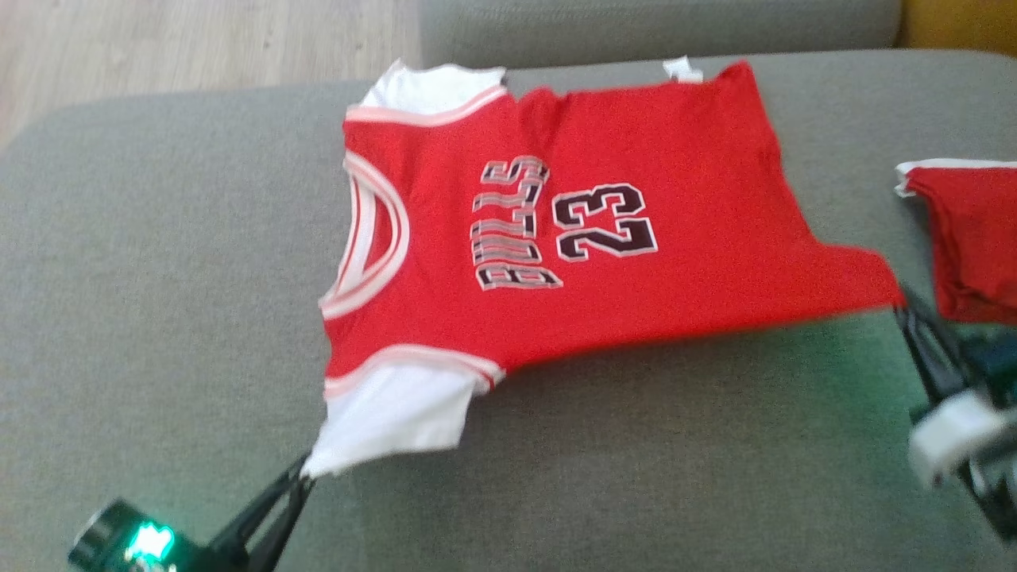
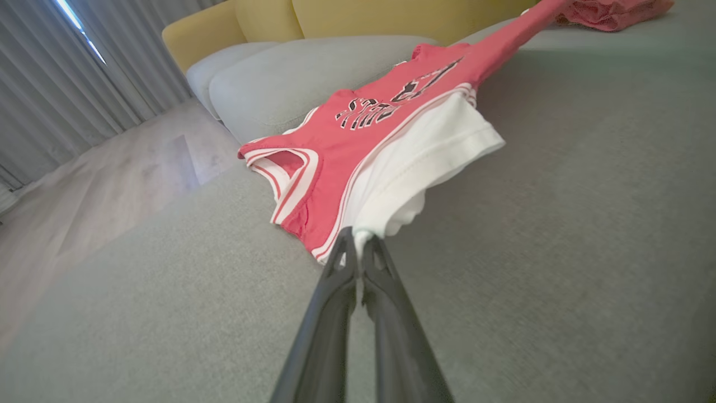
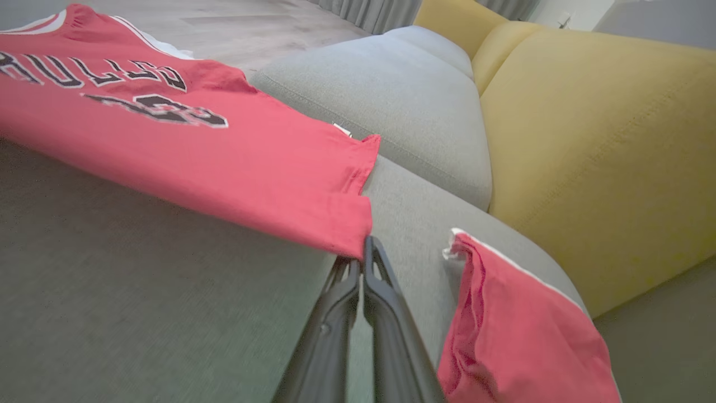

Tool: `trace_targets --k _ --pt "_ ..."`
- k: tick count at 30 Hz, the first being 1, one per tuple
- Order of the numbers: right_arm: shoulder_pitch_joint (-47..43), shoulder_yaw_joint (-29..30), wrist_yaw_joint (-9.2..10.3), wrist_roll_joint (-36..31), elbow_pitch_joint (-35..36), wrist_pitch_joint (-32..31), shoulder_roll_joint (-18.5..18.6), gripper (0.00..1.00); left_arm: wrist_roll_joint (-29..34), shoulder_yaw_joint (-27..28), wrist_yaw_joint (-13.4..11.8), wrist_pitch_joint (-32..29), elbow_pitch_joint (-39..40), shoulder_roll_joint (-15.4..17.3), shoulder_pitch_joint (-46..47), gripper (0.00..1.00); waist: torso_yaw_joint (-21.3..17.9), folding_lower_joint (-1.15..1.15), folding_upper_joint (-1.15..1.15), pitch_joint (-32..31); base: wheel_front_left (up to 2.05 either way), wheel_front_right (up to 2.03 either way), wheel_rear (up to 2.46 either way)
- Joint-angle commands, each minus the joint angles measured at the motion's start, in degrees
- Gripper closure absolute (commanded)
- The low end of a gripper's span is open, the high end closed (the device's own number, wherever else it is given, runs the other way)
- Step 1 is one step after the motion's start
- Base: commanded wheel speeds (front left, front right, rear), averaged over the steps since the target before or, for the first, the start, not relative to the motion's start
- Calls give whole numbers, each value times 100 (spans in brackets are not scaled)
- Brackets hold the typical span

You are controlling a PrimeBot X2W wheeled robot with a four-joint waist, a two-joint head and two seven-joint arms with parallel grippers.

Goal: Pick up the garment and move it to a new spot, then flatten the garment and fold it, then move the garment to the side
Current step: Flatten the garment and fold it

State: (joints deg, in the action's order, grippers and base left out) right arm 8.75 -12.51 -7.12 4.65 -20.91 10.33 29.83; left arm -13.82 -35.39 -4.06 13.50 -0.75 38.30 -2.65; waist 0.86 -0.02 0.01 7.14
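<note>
Red jersey (image 1: pixel 683 262) on sofa (image 1: pixel 159 278): left gripper (image 1: pixel 306 469) clamps sleeve (image 1: pixel 397 413) at 7 o'clock, right gripper (image 1: pixel 902 310) clamps hem (image 1: pixel 878 282) at 4 o'clock.

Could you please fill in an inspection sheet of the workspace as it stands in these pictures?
Surface: grey sofa seat, soft fabric, no stains visible.
Job's things: red jersey, print side up, stretched between both end effectors; its near edge looks lifted off the seat.
Clutter: second red garment, bunched at the right edge of the seat, apart from the jersey.
End effectors: left end effector shut on the white sleeve; right end effector shut on the hem corner.
Cables: nothing seen.
Surroundings: grey back cushion, yellow cushions, pale wooden floor, grey curtains.
</note>
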Motion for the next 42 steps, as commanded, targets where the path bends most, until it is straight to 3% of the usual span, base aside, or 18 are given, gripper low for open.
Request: trace_targets --k 1,8,14,19,28,38,41,42 --pt "-204 112 -36 44 373 -69 193 100 -55 235 -98 -49 249 284 114 100 -38 2 -1 -70 0 0 0" --pt "-1679 762 -36 8 1914 -782 106 100 -350 231 -208 -368 916 509 -501 100 -33 2 -1 -113 0 0 0" --pt "-1873 928 -36 -24 2305 -1228 -30 100 -224 238 -202 -386 904 455 -170 100 1 2 -1 -45 0 0 0" --pt "-1607 884 -36 -106 2265 -1538 -141 100 128 189 -125 -374 669 251 637 100 62 2 -1 159 0 0 0" --pt "-721 866 -36 62 1924 -1883 -206 100 664 149 311 -202 -151 15 2418 100 46 2 -1 664 0 0 0" --pt "384 567 -36 130 1208 -1816 -205 100 1026 -46 748 52 -1271 -336 3917 100 29 2 -1 1129 0 0 0" --pt "613 413 -36 200 933 -1613 -222 81 1099 -72 691 107 -1600 -484 4139 100 35 2 -1 1171 0 0 0" --pt "691 375 -36 217 848 -1523 -234 66 1121 -83 662 117 -1716 -521 4176 100 30 2 -1 1180 0 0 0"
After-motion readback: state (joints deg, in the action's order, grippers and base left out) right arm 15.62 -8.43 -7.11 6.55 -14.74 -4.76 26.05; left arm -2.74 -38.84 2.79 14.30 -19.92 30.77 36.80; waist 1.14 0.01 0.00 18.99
